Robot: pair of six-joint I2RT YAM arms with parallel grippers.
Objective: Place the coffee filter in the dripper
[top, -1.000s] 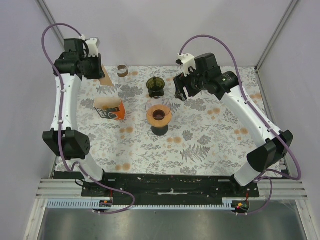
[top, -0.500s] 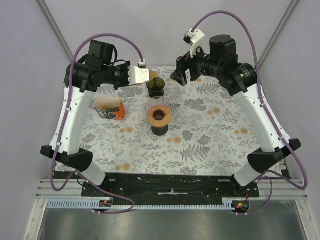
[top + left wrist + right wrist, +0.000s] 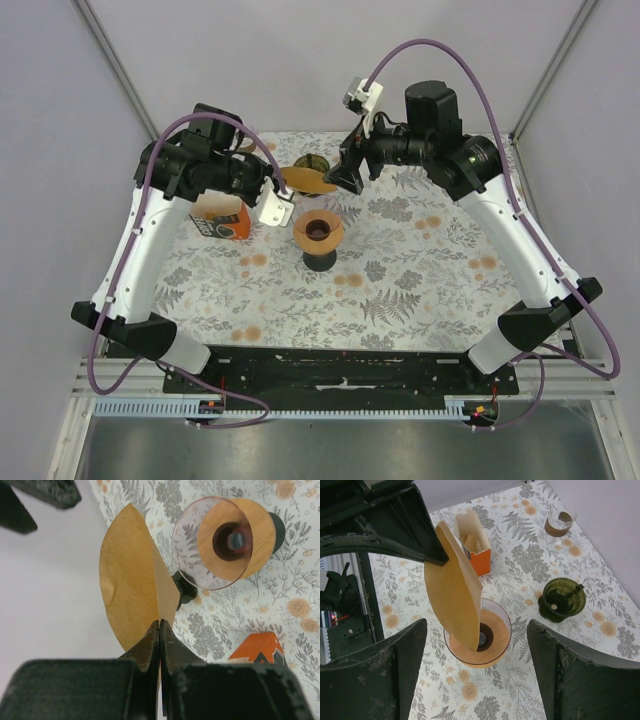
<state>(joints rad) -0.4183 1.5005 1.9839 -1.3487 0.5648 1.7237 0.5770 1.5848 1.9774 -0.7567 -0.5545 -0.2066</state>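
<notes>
Top external shows us the table [image 3: 420, 270], covered in a matte cloth printed with grey ferns and orange flowers. Both arms, white shells with black joints and purple cables, reach over its far half.

The left gripper [image 3: 284, 188] has its black fingers pressed together on one edge of the coffee filter [image 3: 305, 181]. From the left wrist we see the two flat pads meeting on the paper's seam. The right gripper [image 3: 350, 172] hangs just beside the filter. Its dusty, rough black fingers [image 3: 375, 675] are spread wide, with nothing between them.

The dripper [image 3: 318, 232] stands near the middle of the table. It is a clear glass cone in a round wooden collar on a black foot.

To its left sits the orange box [image 3: 222, 218], glossy cardboard with its top torn open and brown paper showing inside.

The filter is thin tan paper, a folded fan with a curved outer edge and a slight crease. We see it held in the air, above and behind the dripper. In the right wrist view its lower corner overlaps the glass rim, and we cannot tell whether they touch.

Behind it stands a round, dark green glass cup [image 3: 564, 599]. A small brown ring [image 3: 559, 523] lies near the back edge.
</notes>
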